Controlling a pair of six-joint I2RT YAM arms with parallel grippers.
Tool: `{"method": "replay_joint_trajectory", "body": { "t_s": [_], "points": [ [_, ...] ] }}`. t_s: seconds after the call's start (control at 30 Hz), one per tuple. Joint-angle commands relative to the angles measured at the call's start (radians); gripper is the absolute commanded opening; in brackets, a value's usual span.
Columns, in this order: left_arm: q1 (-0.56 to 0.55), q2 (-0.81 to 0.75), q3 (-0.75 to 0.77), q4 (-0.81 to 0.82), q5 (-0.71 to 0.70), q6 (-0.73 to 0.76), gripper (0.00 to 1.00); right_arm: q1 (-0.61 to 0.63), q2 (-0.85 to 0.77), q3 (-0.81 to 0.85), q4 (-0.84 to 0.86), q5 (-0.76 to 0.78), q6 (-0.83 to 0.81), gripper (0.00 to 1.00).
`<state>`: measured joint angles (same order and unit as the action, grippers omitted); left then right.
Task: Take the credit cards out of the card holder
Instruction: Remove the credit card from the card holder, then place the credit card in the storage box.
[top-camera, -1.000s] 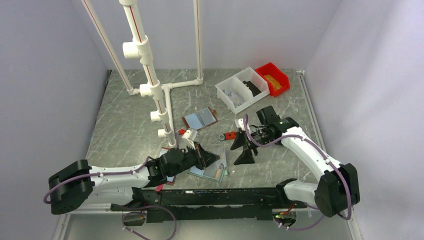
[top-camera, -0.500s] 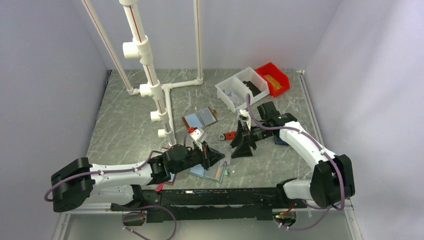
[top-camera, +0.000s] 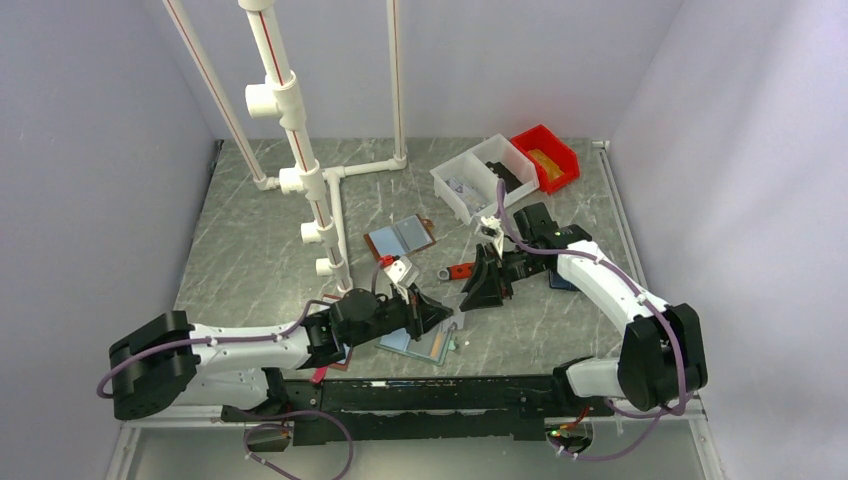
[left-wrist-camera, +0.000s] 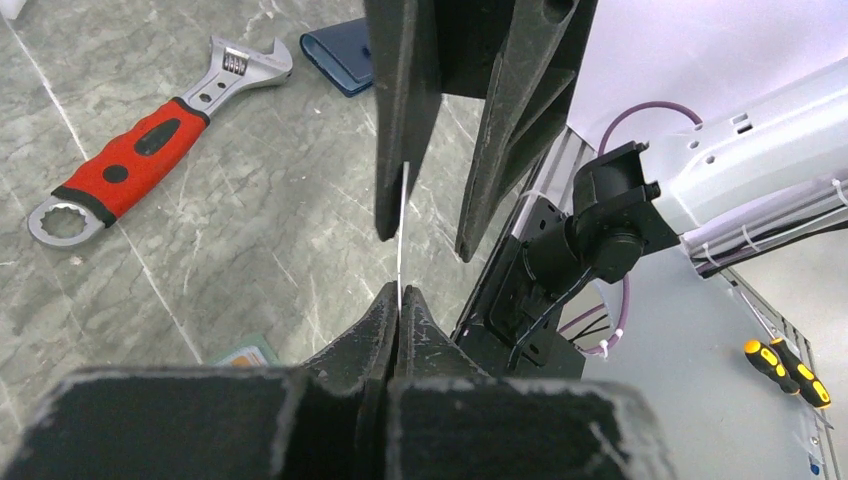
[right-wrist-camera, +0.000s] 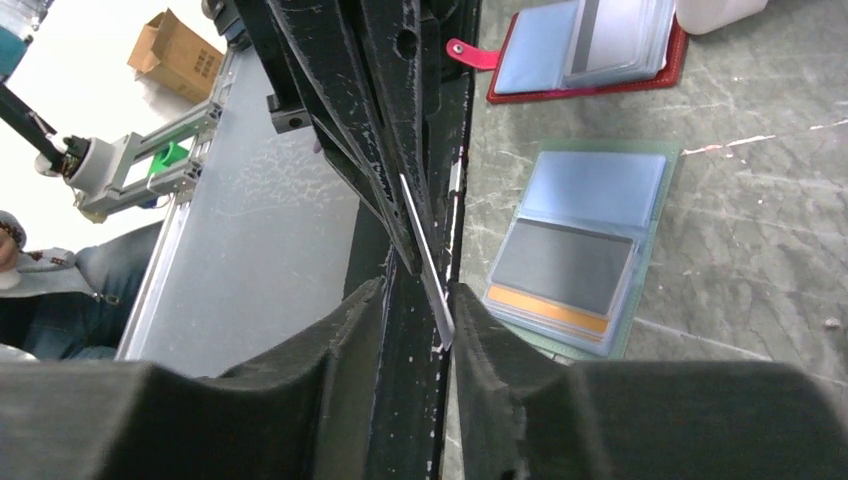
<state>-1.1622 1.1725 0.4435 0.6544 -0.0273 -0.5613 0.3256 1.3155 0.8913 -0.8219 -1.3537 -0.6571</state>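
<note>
Just over the far edge of the card holder (right-wrist-camera: 598, 187): handover in progress. Left gripper (left-wrist-camera: 398, 308) clenched on one credit card (right-wrist-camera: 422, 250), held with its pale grey face showing to the top camera. Change over the last second: right gripper (left-wrist-camera: 425, 240) has turned almost in place and narrowed its fingers. They now straddle the card's free end, one finger at or almost at the card, the other apart from it; not yet a grip. Judgement: this card is already out, and the right fingers must finish closing before the left lets go. Holder lies flat and open on the table (top-camera: 250, 250) and holds a dark card (right-wrist-camera: 562, 265) with an orange-tan strip just beside it, so the task is unfinished. Surface: grey-green marbled top. Beyond the holder, a red-handled wrench (top-camera: 458, 271); farther off, a brown-edged folder (top-camera: 400, 237), white bins (top-camera: 478, 210) and a red bin (top-camera: 563, 180). Maroon-edged folder (right-wrist-camera: 590, 90) beside the holder, toward the left arm. White pipe frame (top-camera: 300, 180) farther left; plain pale walls all round.
</note>
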Motion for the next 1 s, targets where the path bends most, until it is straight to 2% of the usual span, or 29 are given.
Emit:
{"method": "replay_joint_trajectory", "body": {
  "t_s": [0.0, 0.07, 0.13, 0.17, 0.27, 0.37, 0.4, 0.53, 0.63, 0.77, 0.97],
  "points": [
    [-0.006, 0.023, 0.044, 0.077, 0.018, 0.013, 0.00, -0.003, 0.003, 0.048, -0.031, -0.071, -0.066, 0.28],
    [-0.005, 0.022, 0.048, 0.063, 0.007, 0.006, 0.02, -0.003, 0.008, 0.065, -0.087, -0.057, -0.122, 0.14],
    [-0.005, 0.012, 0.047, 0.042, -0.022, -0.004, 0.08, -0.003, 0.017, 0.088, -0.164, -0.036, -0.214, 0.03],
    [-0.005, 0.001, 0.045, 0.028, -0.043, -0.012, 0.14, -0.005, 0.020, 0.100, -0.201, -0.016, -0.267, 0.00],
    [-0.005, -0.048, 0.043, -0.053, -0.111, -0.049, 0.36, -0.034, 0.019, 0.136, -0.258, 0.038, -0.336, 0.00],
    [-0.005, -0.123, 0.053, -0.206, -0.192, -0.102, 0.61, -0.114, -0.001, 0.166, -0.302, 0.060, -0.379, 0.00],
    [-0.005, -0.150, 0.051, -0.250, -0.207, -0.111, 0.66, -0.147, -0.013, 0.170, -0.299, 0.068, -0.380, 0.00],
    [-0.004, -0.247, 0.009, -0.304, -0.233, -0.150, 0.83, -0.274, -0.084, 0.146, -0.201, 0.082, -0.269, 0.00],
    [-0.004, -0.304, -0.033, -0.349, -0.274, -0.234, 0.99, -0.357, -0.137, 0.112, -0.022, 0.134, -0.108, 0.00],
    [-0.002, -0.360, -0.084, -0.364, -0.266, -0.291, 0.99, -0.410, -0.143, 0.116, 0.124, 0.230, 0.046, 0.00],
    [-0.002, -0.413, -0.094, -0.461, -0.257, -0.330, 0.99, -0.416, -0.010, 0.289, 0.098, 0.377, 0.035, 0.00]
  ]
}}
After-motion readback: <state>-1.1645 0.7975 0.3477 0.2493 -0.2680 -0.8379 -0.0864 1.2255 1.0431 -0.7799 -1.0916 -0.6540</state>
